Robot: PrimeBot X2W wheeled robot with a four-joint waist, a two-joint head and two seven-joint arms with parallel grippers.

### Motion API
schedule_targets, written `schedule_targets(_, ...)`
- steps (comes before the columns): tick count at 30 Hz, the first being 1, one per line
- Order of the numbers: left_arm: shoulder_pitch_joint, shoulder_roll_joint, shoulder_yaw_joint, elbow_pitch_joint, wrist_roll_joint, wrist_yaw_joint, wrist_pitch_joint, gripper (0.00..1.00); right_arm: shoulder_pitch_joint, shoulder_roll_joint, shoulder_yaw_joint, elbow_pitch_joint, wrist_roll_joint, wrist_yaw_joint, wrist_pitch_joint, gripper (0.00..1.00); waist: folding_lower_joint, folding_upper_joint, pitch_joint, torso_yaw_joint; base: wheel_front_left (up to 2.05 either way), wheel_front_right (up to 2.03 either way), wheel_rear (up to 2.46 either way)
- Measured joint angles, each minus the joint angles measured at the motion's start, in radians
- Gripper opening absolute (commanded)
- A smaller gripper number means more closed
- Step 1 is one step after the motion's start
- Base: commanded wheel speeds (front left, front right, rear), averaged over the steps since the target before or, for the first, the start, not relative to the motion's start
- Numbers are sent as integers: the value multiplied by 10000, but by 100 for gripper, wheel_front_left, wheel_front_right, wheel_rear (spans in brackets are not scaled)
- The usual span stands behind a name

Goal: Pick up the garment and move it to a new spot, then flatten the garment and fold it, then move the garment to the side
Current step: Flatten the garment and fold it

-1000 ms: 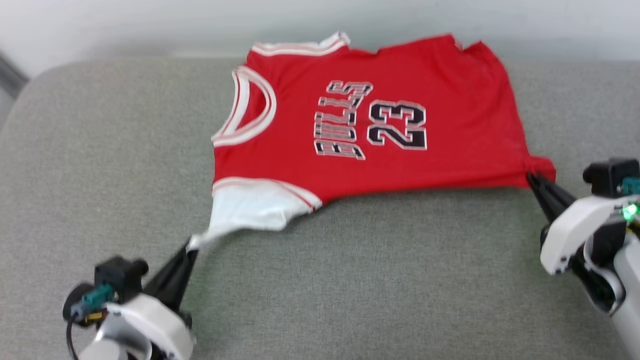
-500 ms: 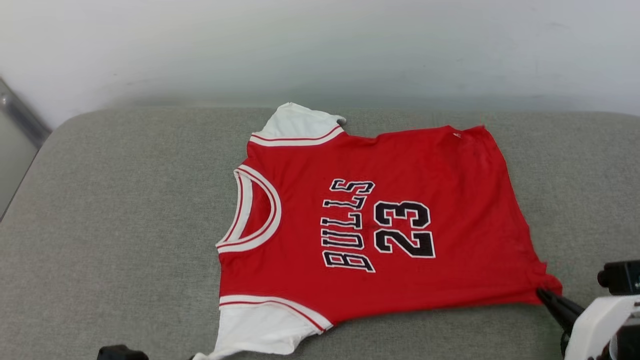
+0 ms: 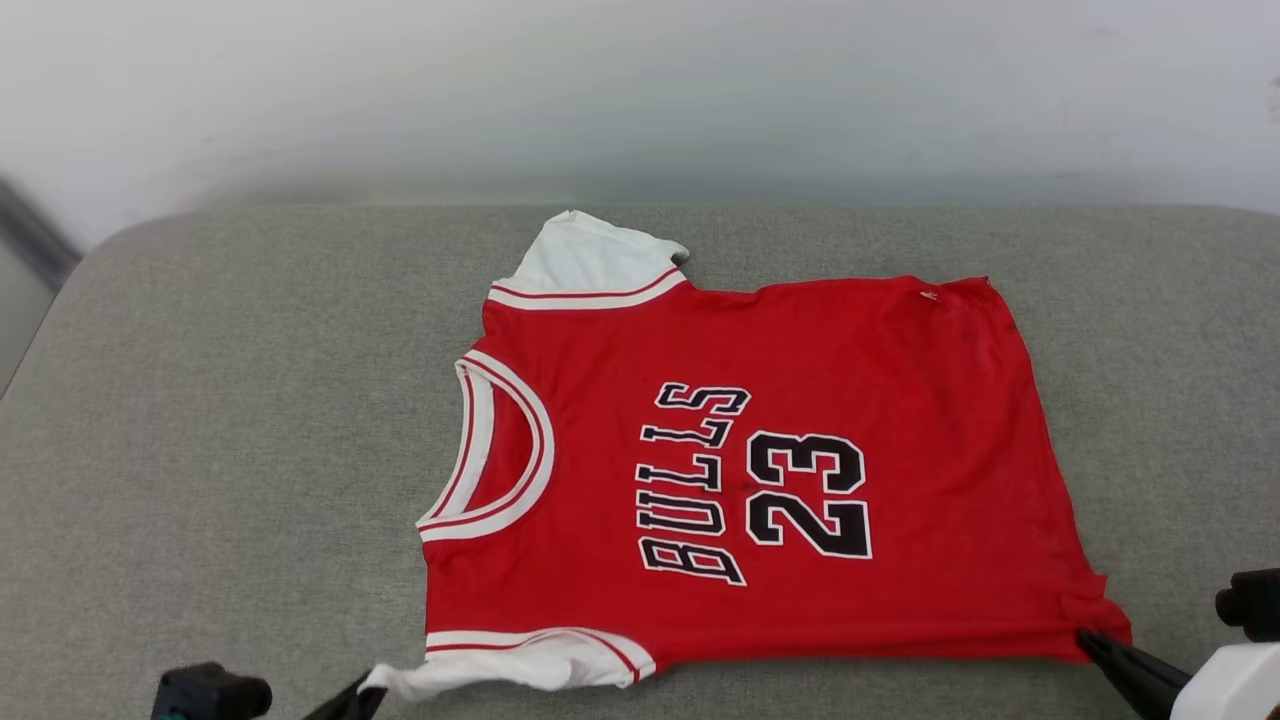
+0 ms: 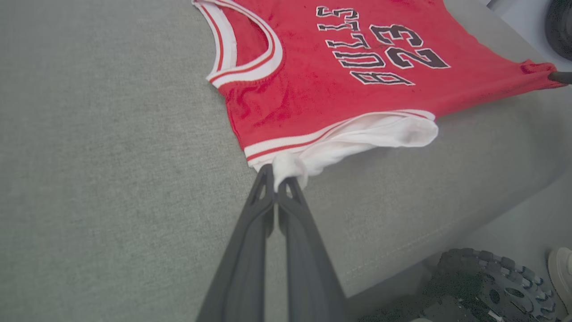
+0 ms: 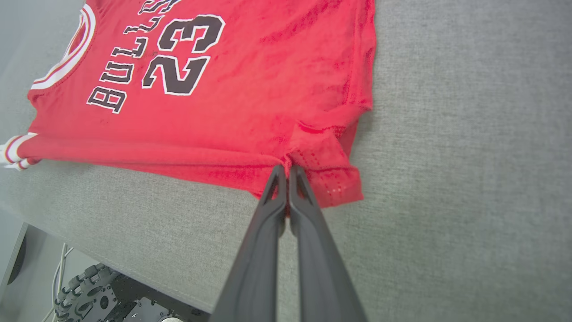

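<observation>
Watch the left side first. Your left gripper (image 4: 277, 176) has only a small pinch of white cloth at the tip of the near sleeve (image 4: 380, 134). That sleeve is bunched and partly rolled under the red body. Pull harder there and the pinch will likely slip out, or the sleeve will stretch to a point while the body stays put.

The shirt (image 3: 760, 470) lies face up on the grey padded surface (image 3: 250, 400), collar toward your left and hem toward your right. Its near side runs close to the front edge of the surface. Draw it any nearer and that side could slide off the edge and drag the rest crooked. An uneven pull between the two arms would skew it in the same way.

On the right, the hem corner (image 5: 335, 183) is doubled over and puckered just beside the grip. Let go as it lies and I judge that crease stays in, spoiling the fold.

Both sets of jaws are pressed together with no gap showing. The left ones are clamped on the sleeve tip. Those of the right gripper (image 5: 286, 172) are clamped on the shirt's near side seam, just beside the hem corner.
</observation>
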State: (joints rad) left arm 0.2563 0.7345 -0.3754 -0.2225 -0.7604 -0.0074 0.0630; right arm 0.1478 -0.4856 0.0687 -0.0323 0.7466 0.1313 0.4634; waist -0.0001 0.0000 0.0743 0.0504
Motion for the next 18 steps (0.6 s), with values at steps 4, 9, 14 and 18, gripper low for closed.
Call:
schedule_targets(4,-531,-84,226,-176,98,-6,-274,0,-67,196,-324,-430,-48,-2,345,0,0,0,195,-36,0,0,0)
schedule_targets(9,-1889,-205,366,-307,274,-107,-303,0,-827,474,-717,-1034,-447,-2,1041,0,2,0,843,-93,0,0,0)
schedule_targets(14,-2925,-240,293,31,481,-286,-123,0,-1628,598,-729,-1020,-920,-2,1407,0,2,0,1372,-130,0,0,0)
schedule_targets(18,-3900,-451,144,583,585,-481,-27,0,-2416,675,-587,-719,-1369,-2,1668,0,3,0,1868,-163,0,0,0)
